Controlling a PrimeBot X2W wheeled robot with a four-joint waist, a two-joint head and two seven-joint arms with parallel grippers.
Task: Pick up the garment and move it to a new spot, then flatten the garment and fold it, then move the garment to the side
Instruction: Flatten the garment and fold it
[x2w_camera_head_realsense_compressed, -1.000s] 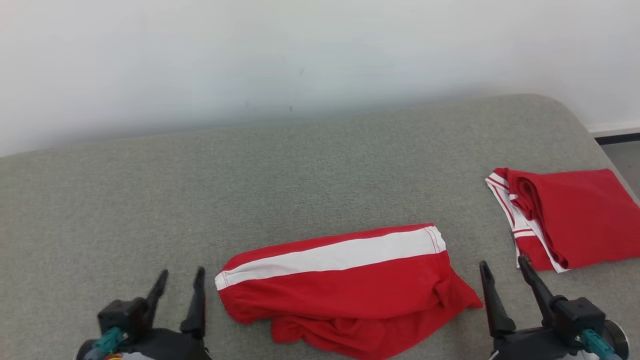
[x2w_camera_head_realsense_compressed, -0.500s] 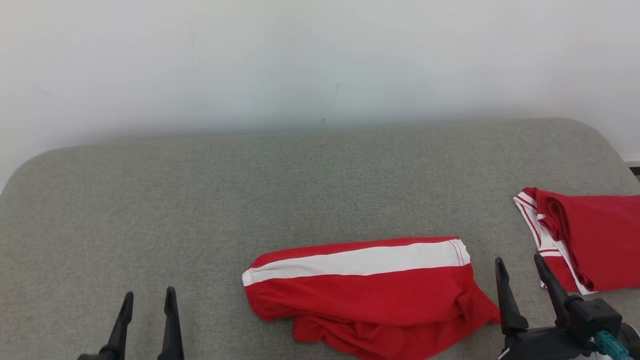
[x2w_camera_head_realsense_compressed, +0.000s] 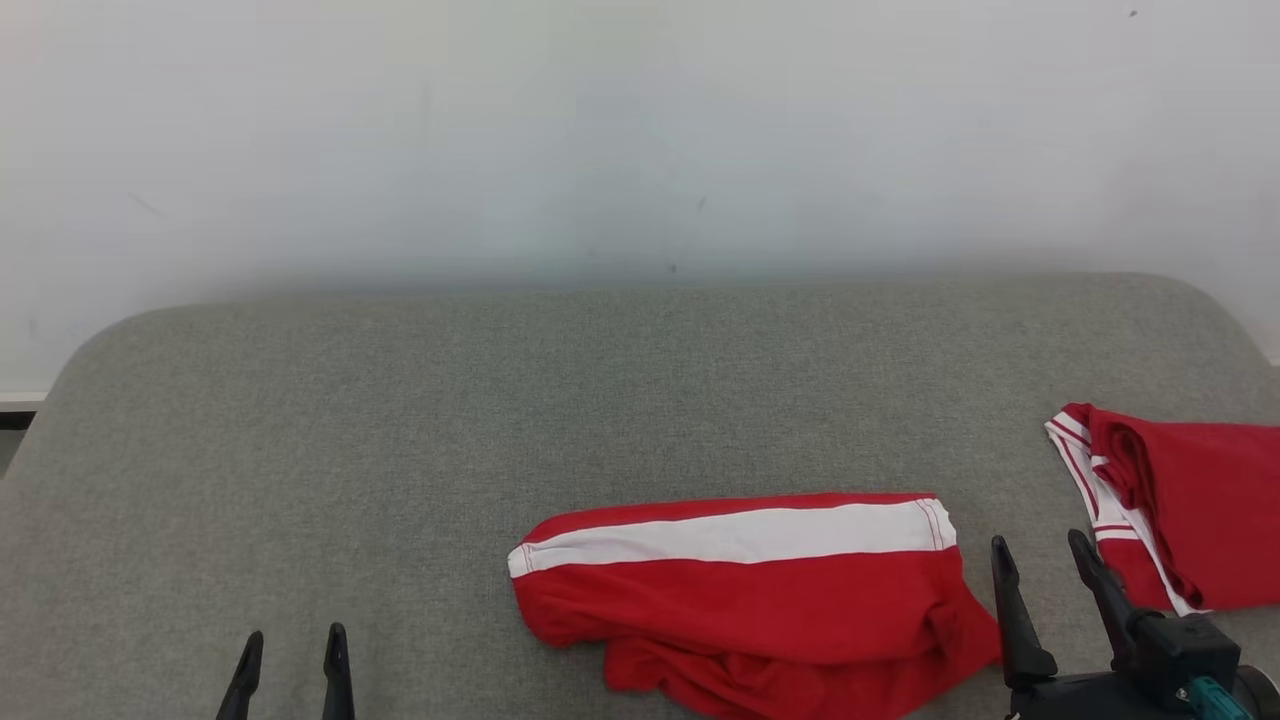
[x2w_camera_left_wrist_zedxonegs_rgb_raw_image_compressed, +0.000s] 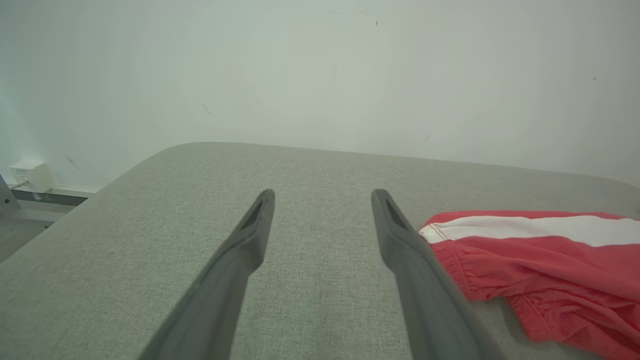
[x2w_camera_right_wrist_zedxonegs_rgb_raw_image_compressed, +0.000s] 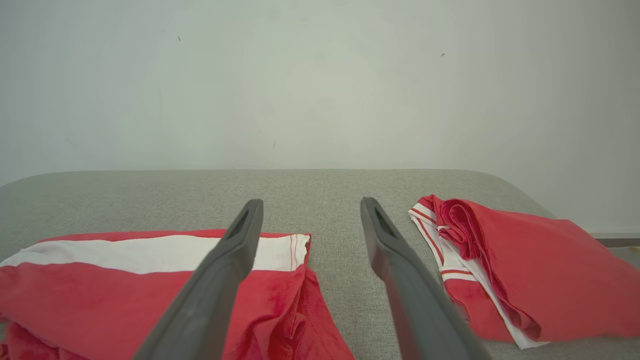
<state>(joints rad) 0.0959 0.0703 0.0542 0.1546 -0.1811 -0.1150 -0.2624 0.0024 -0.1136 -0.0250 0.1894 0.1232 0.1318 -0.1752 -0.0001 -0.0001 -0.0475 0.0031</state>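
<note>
**A:** We're parked at a grey fabric-covered surface (x2w_camera_head_realsense_compressed: 400, 420) with rounded corners. There's a plain white wall (x2w_camera_head_realsense_compressed: 600, 130) right behind it (a few small scuffs on it).

**B:** Yep, and on the left wrist view we spot a little white box (x2w_camera_left_wrist_zedxonegs_rgb_raw_image_compressed: 24, 175) low on that wall. The red garment (x2w_camera_head_realsense_compressed: 740, 590) with the white stripe sits bunched near the front edge, between our left claw (x2w_camera_head_realsense_compressed: 292, 645) and right claw (x2w_camera_head_realsense_compressed: 1038, 545). Both are spread wide, holding nothing. Another folded red piece (x2w_camera_head_realsense_compressed: 1190, 500) lies off to the right.
</note>
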